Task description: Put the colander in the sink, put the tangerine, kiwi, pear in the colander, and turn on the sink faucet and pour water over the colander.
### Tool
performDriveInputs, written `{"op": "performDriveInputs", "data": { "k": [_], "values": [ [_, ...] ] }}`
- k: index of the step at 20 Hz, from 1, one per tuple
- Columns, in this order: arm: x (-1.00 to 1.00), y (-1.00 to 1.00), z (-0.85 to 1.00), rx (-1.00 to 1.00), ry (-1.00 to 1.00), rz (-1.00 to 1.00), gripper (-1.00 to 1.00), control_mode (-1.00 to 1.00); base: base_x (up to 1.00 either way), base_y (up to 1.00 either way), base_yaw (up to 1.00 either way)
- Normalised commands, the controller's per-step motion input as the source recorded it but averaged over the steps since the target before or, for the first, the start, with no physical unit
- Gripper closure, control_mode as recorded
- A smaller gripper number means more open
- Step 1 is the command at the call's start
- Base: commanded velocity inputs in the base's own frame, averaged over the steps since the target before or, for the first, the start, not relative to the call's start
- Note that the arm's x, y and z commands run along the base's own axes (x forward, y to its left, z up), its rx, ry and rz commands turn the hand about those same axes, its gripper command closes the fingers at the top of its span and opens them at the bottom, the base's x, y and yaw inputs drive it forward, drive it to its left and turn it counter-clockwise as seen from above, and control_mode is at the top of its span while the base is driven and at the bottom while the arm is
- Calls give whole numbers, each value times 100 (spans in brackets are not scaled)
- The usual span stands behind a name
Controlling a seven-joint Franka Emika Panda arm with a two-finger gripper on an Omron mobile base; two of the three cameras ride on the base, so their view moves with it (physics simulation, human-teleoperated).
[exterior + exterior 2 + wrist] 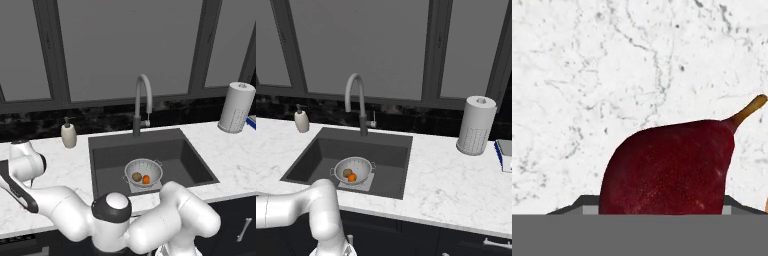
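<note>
Just ahead of the gripper, in the hand view, the pear (pixel 669 167) lies on its side on the white marbled surface (pixel 612 65), dark red and close to the lens, its thin brown stem (pixel 747 112) pointing up and to the right in that picture. The fingertips themselves are hidden behind the fruit and the lower edge of the frame, so I cannot tell whether the jaws are apart, closing or already pressing on the pear; nothing shows it lifted off the surface.

Further out, in the left base view, the arm reaches far to the left over the surface, away from the sink (pixel 197 160). The colander (pixel 143 172) already sits at the bottom of the sink, and inside it lie the kiwi (pixel 136 176) and the tangerine (pixel 146 179), touching or nearly so. The sink faucet (pixel 141 102) stands behind the basin with its spout arched over it, and no water runs. A soap dispenser (pixel 69 134) stands to the left of the sink and a paper towel roll (pixel 236 107) to the right.

The step in hand looks like the pickup of the pear, the last fruit. The next move calls for a firm hold across its wider body, then a lift clear of the surface and a long swing right to the colander. Being rounded and tapered, the pear could roll or slip if pinched near the stem.
</note>
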Motion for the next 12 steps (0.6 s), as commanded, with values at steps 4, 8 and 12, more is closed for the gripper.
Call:
{"op": "performDriveInputs", "data": {
  "k": [4,8,12],
  "values": [
    [1,-39,9,0,-4,2,100,-100,0,0,0],
    [0,-66,25,0,-8,8,100,-100,0,0,0],
    [0,-80,20,0,-9,20,100,-100,0,0,0]
  ]
}}
